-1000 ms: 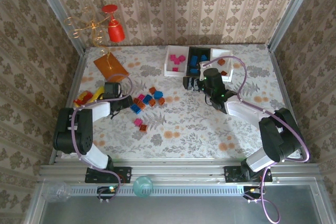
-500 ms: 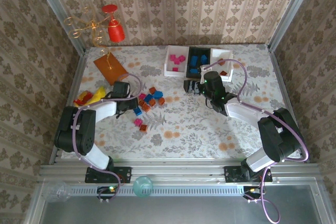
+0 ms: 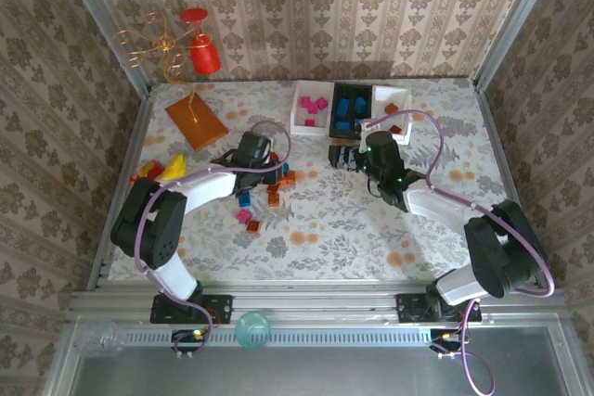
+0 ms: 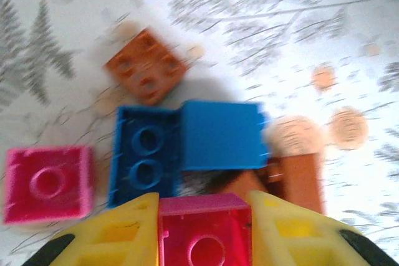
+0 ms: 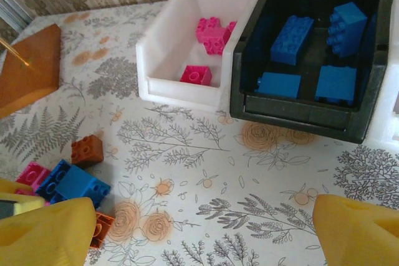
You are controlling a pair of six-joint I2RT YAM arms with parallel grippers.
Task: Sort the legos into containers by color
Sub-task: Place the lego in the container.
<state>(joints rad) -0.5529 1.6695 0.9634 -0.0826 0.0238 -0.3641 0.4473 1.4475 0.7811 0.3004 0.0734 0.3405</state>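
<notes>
Grip | left hand (image 4: 204, 219) clamps 1 pink lego (image 4: 206, 241) | right hand (image 5: 201, 233) spread wide, holding nothing

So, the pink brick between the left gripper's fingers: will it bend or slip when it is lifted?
Probably rigid: the pink brick shows sharp square edges between the fingers of the left gripper. Likely light, being small moulded plastic. Its smooth flat sides might slip if gripped off-centre.
</notes>
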